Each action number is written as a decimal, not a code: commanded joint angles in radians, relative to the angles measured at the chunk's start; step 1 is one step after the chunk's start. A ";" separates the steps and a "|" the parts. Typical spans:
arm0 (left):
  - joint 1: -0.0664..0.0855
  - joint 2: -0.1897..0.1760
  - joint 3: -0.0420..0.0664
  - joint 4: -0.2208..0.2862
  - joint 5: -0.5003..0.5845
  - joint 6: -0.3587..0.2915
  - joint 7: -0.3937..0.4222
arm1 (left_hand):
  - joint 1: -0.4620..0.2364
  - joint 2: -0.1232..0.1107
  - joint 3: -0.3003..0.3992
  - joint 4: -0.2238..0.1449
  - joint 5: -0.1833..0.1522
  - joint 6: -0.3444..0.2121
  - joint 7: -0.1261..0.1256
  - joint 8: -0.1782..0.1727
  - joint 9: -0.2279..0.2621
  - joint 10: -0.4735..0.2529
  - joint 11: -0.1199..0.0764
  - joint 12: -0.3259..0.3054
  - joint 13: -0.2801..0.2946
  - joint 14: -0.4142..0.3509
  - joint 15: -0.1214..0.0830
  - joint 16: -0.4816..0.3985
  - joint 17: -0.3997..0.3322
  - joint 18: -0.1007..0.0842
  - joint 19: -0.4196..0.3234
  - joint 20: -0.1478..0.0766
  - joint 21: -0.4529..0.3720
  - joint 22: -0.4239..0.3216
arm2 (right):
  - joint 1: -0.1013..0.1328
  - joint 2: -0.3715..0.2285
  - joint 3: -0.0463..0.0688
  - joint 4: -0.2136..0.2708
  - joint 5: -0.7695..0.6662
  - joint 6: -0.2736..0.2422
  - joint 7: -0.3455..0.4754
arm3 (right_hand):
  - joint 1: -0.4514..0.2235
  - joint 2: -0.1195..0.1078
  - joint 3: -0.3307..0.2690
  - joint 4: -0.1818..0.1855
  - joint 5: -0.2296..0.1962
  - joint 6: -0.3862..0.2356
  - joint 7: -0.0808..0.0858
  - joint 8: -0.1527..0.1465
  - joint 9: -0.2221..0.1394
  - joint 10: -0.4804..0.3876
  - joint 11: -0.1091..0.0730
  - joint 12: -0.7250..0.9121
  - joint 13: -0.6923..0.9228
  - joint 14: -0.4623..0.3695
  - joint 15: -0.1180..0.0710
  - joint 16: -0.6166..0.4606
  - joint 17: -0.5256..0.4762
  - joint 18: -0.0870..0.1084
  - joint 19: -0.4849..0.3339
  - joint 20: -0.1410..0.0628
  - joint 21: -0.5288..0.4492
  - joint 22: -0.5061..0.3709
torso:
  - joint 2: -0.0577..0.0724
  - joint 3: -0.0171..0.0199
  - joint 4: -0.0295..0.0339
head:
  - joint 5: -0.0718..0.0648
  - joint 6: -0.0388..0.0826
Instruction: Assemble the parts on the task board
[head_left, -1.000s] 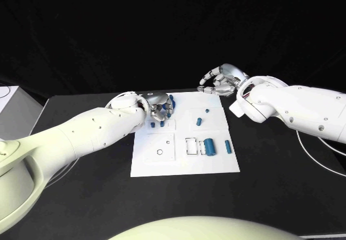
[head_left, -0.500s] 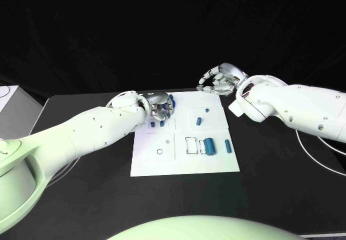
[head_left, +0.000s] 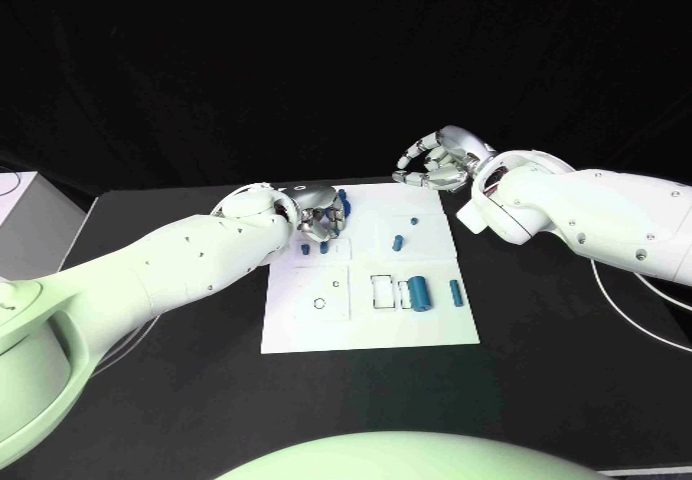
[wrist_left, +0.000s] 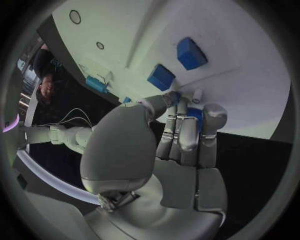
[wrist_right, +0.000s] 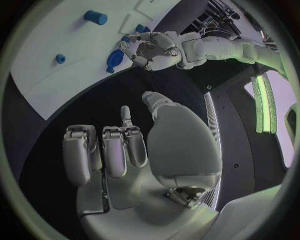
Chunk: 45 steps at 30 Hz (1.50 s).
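Note:
The white task board (head_left: 368, 320) lies in the middle of the black table. My left hand (head_left: 320, 212) hovers over its far left corner, fingers closing round a small blue peg (wrist_left: 195, 115), which also shows in the right wrist view (wrist_right: 114, 58). Just under that hand stand two blue blocks (head_left: 304, 249) (wrist_left: 191, 53). A blue peg (head_left: 398, 241), a small blue stud (head_left: 414, 221), a thick blue cylinder (head_left: 420, 293) and a slim blue piece (head_left: 456, 292) sit on the board's right half. My right hand (head_left: 437, 160) is raised beyond the board's far edge, fingers curled in with nothing in them.
A white rectangular frame (head_left: 382, 290) lies beside the cylinder, and a ring-shaped recess (head_left: 320, 302) marks the near left panel. A pale box edge (head_left: 22, 215) stands at the table's far left. Black table (head_left: 548, 350) surrounds the board.
My left hand's fingers have shifted a little over the far left corner, still round the small blue peg. The right hand stays raised in the same spot.

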 joint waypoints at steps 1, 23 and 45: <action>-0.001 -0.002 0.000 0.005 0.008 -0.040 0.024 | -0.001 0.012 0.011 -0.005 0.002 0.011 0.001 -0.010 -0.001 0.020 -0.002 -0.019 -0.003 0.009 0.001 0.007 0.002 -0.019 0.010 0.001 0.010 0.010 | 0.001 0.000 0.001 0.001 -0.008 -0.002 0.009 | 0.001 0.007 0.004 -0.005 0.005 -0.003 0.001 0.006 -0.001 0.035 0.005 -0.001 0.201 0.089 0.005 0.002 0.189 0.002 0.090 0.007 -0.002 0.226 | 0.000 -0.0008 0.0001 | 0.000 0.001; -0.006 -0.127 0.042 0.158 0.101 -0.021 0.001 | -0.017 0.008 0.016 -0.017 0.002 0.016 0.007 -0.040 -0.006 0.042 0.006 -0.087 -0.013 0.013 0.006 0.007 -0.004 -0.021 0.013 0.003 0.017 0.017 | 0.001 -0.011 0.001 -0.002 -0.009 -0.001 0.008 | 0.001 0.007 0.004 -0.005 0.005 -0.003 0.001 0.006 -0.001 0.035 0.005 -0.001 0.201 0.089 0.005 0.002 0.189 0.002 0.090 0.007 -0.002 0.226 | -0.005 -0.0021 0.0095 | -0.002 0.006; -0.019 -0.151 0.052 0.120 0.084 -0.003 -0.014 | -0.018 0.008 0.015 -0.019 0.002 0.017 0.007 -0.045 -0.007 0.045 0.007 -0.101 -0.016 0.014 0.007 0.007 -0.004 -0.021 0.012 0.004 0.017 0.017 | 0.001 -0.011 0.001 -0.002 -0.009 0.001 0.008 | 0.001 0.007 0.004 -0.005 0.005 -0.003 0.001 0.006 -0.001 0.035 0.005 -0.001 0.201 0.089 0.005 0.002 0.189 0.002 0.090 0.007 -0.002 0.226 | -0.004 -0.0018 0.0077 | 0.004 0.004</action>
